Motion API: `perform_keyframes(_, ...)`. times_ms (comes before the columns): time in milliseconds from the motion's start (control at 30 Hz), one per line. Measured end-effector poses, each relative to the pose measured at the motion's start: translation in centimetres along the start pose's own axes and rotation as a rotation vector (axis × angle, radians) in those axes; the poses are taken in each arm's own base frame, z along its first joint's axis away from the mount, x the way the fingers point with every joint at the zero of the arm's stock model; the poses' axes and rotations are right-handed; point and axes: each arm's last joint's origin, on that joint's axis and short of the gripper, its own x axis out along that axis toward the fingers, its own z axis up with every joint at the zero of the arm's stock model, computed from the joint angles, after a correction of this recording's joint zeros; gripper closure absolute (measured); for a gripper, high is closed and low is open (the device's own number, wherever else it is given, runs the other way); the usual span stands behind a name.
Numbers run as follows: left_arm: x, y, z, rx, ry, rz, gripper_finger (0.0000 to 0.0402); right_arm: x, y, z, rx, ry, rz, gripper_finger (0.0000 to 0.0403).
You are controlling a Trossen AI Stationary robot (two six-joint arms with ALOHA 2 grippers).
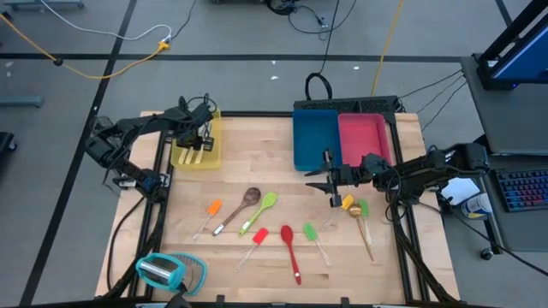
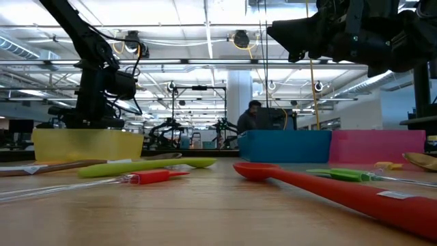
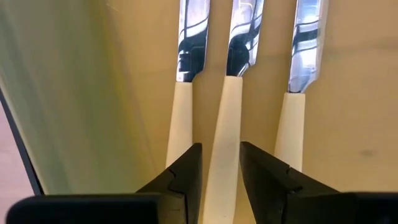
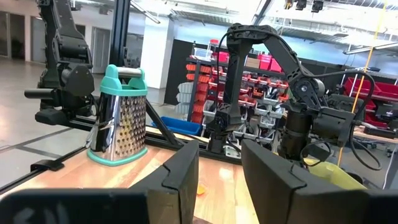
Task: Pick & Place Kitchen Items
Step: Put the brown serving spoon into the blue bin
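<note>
Red spoon (image 2: pixel 328 188) lies nearest, mid-table towards the near edge. Table (image 1: pixel 274 278) carries three trays along its far edge: blue (image 1: pixel 312 141), pink (image 1: pixel 364 137), and yellow (image 1: pixel 211 158) at the far left corner. Grater (image 1: pixel 167 271) lies at the near left corner. Left tool (image 3: pixel 221 168) hangs in the yellow tray at the middle knife (image 3: pixel 227 118) of three side by side; whether it grips it I cannot tell. Right tool (image 4: pixel 219 168) hovers just off the blue tray's near edge, gaping, holding nothing. Wooden spoon (image 1: pixel 244 205), green spoon (image 1: pixel 261 210) and gold spoon (image 1: pixel 360 224) lie mid-table. Small spatulas lie among them: orange (image 1: pixel 210 214), red (image 1: pixel 255 239), green (image 1: pixel 312 235).
</note>
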Motion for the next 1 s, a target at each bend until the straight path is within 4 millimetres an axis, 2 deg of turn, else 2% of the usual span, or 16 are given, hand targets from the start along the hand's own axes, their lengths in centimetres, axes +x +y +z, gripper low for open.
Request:
perform_keyframes(567, 0.00, 0.00, 0.00, 0.000, 0.000, 0.000, 0.0289, 0.00, 0.00, 0.02, -0.002, -0.002, 0.000, 0.0289)
perform_keyframes(833, 0.00, 0.01, 0.00, 0.000, 0.000, 0.000, 0.0289, 0.00, -0.04, 0.28, -0.178, -0.028, -0.009, 0.0289)
perform_keyframes(1000, 0.00, -0.08, 0.17, -0.025, -0.018, -0.008, 0.0289, 0.00, -0.05, 0.28, -0.186, -0.028, -0.008, 0.0289)
